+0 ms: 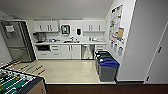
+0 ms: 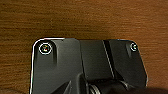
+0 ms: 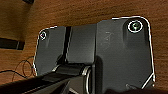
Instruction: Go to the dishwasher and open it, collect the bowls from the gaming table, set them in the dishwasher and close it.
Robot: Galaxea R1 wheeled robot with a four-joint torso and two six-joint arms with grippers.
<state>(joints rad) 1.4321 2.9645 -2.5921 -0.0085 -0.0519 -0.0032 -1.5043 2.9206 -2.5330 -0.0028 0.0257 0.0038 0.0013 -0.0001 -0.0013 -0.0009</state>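
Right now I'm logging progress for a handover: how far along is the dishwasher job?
Nothing looks done. The dishwasher, under the far counter, is shut, and it stands across the room. No bowls can be made out on the gaming table. Opening, collecting, loading and closing all remain.

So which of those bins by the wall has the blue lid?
The bin at the front of the row, closest to the camera: grey body, bright blue lid. The bins behind it, towards the kitchen counter, have dark green or black tops.
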